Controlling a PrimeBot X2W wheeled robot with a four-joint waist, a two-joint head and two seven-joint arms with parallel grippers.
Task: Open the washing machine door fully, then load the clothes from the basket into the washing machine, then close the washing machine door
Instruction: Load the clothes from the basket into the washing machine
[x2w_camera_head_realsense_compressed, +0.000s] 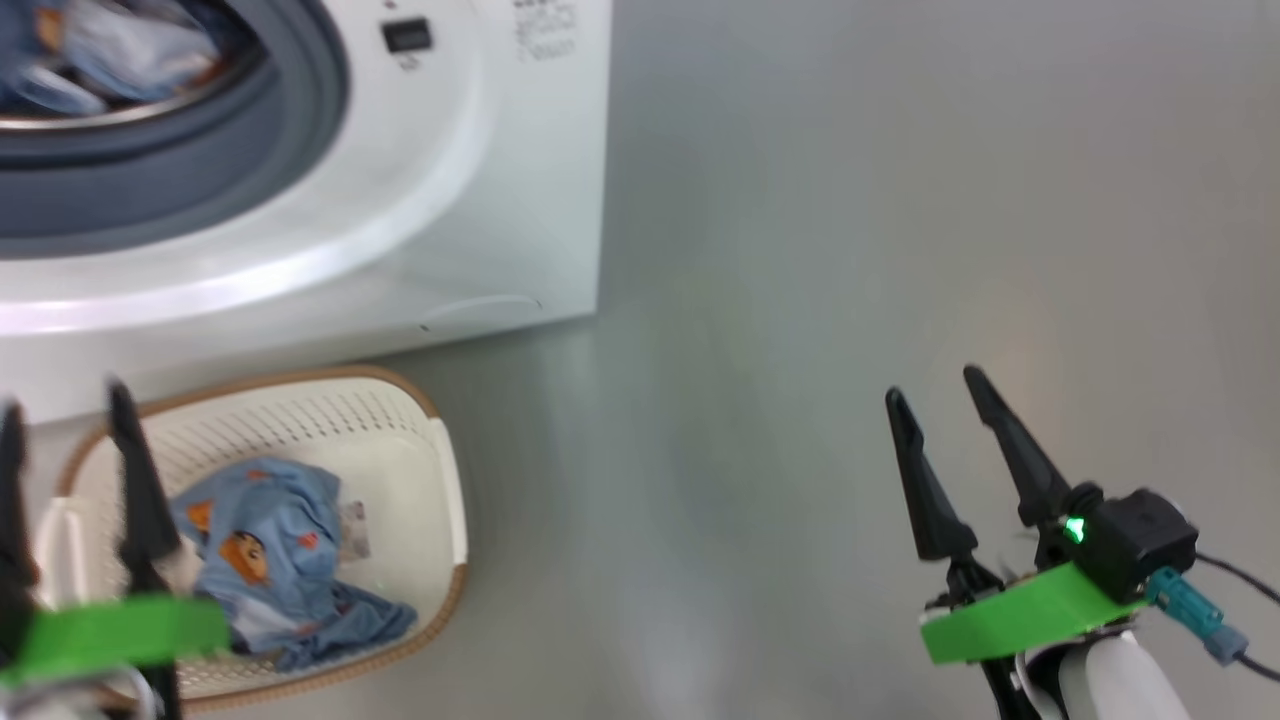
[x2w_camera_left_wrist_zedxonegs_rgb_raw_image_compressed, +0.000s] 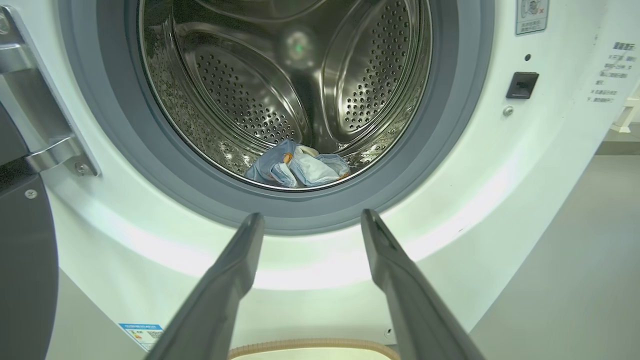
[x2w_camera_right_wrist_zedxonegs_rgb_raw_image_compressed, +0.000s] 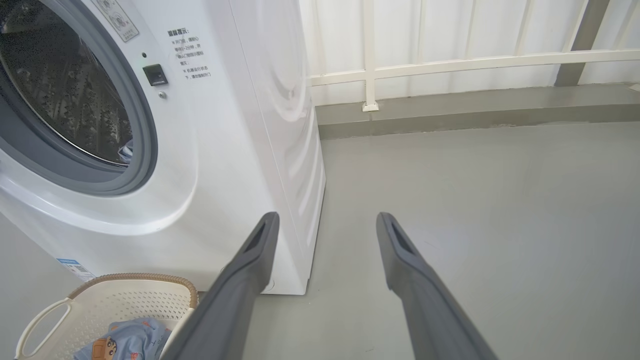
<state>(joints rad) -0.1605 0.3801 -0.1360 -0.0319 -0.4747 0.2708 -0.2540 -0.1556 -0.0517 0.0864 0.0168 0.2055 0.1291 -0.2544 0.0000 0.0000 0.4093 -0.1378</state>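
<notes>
The white washing machine (x2w_camera_head_realsense_compressed: 480, 200) stands with its drum mouth uncovered. Its black door (x2w_camera_left_wrist_zedxonegs_rgb_raw_image_compressed: 20, 260) hangs swung out at the left edge of the left wrist view. A light blue garment (x2w_camera_left_wrist_zedxonegs_rgb_raw_image_compressed: 297, 170) lies at the front of the steel drum. More light blue clothes (x2w_camera_head_realsense_compressed: 275, 560) with orange patches lie in the cream basket (x2w_camera_head_realsense_compressed: 420, 440) on the floor before the machine. My left gripper (x2w_camera_head_realsense_compressed: 65, 410) hovers open over the basket's left part, empty, its fingers pointing at the drum opening (x2w_camera_left_wrist_zedxonegs_rgb_raw_image_compressed: 285, 90). My right gripper (x2w_camera_head_realsense_compressed: 935, 385) stands open and empty over bare floor to the machine's right.
Grey floor (x2w_camera_head_realsense_compressed: 850, 250) stretches to the right of the machine. A white railing (x2w_camera_right_wrist_zedxonegs_rgb_raw_image_compressed: 450, 65) on a low kerb runs along the back wall. The basket (x2w_camera_right_wrist_zedxonegs_rgb_raw_image_compressed: 125, 300) sits close against the machine's front.
</notes>
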